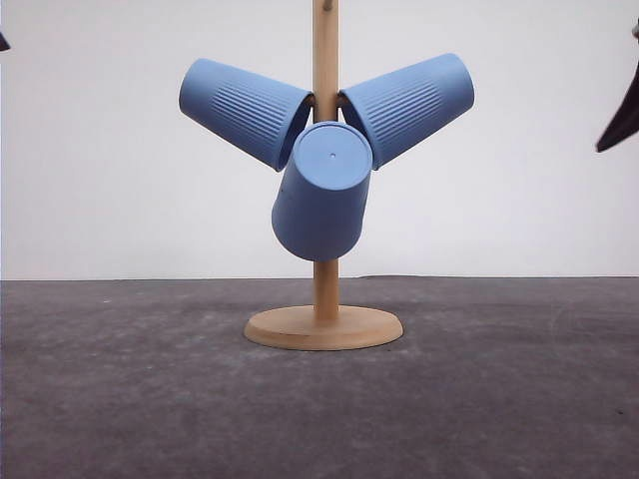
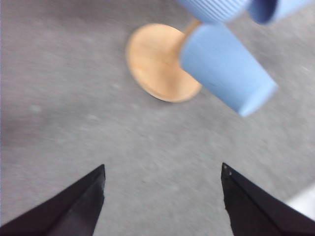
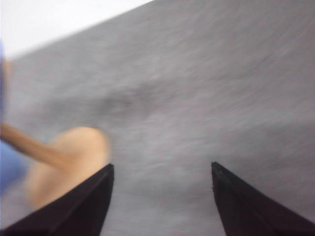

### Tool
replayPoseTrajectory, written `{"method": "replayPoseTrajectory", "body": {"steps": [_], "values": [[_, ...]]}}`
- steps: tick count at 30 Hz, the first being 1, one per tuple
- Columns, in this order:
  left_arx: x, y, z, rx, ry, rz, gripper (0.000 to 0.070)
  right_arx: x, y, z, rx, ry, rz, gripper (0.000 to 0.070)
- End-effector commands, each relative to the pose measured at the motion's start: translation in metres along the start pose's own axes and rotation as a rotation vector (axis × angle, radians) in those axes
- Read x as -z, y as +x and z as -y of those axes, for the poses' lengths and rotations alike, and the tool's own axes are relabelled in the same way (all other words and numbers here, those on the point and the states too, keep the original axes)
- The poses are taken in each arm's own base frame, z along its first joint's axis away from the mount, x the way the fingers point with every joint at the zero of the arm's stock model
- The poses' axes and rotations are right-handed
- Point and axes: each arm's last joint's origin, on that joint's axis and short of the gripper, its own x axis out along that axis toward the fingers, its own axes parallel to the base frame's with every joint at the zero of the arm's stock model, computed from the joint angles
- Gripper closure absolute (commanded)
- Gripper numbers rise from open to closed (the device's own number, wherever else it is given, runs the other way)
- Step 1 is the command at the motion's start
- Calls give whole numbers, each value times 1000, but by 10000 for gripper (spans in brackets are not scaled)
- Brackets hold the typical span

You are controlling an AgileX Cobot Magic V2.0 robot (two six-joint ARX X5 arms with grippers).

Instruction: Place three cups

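Note:
Three light-blue ribbed cups hang mouth-inward on the pegs of a wooden stand [image 1: 325,299]. One cup [image 1: 245,108] points up-left, one cup [image 1: 409,104] points up-right, and the front cup [image 1: 322,190] faces me with its flat bottom. From the left wrist, the stand's round base [image 2: 155,61] and a hanging cup [image 2: 226,73] show beyond my left gripper [image 2: 162,179], which is open and empty above the table. My right gripper [image 3: 162,177] is open too, nothing between its fingers, with the blurred stand base [image 3: 64,162] off to one side.
A dark grey mat [image 1: 120,389] covers the table under the stand, with a white wall [image 1: 100,180] behind. A dark piece of an arm [image 1: 621,120] shows at the far right edge of the front view, and a sliver at the far left edge.

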Motion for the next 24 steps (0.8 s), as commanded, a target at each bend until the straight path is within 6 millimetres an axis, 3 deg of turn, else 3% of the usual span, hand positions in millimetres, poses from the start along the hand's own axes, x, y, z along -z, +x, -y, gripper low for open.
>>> {"method": "replayPoseTrajectory", "body": {"steps": [1, 6, 10, 13, 19, 22, 24], "values": [[-7, -4, -1, -29, 5, 49, 259, -10, -4, -3, 37, -178, 12, 386], [-10, -13, -10, -78, -11, 114, 265, -17, -26, -14, 129, -231, -56, 511], [-6, -20, -13, -99, -9, 147, 267, -10, -52, -23, 255, -240, -106, 533], [2, -25, -13, -102, 5, 185, 282, -7, -72, -33, 284, -260, -58, 601], [39, -12, -21, -106, 30, 257, 495, -3, -108, -51, 280, -334, 94, 693], [59, -2, -27, -107, 32, 289, 676, 2, -116, -55, 279, -355, 129, 693], [69, 3, -29, -106, 42, 315, 700, 7, -117, -55, 279, -360, 133, 693]]}}
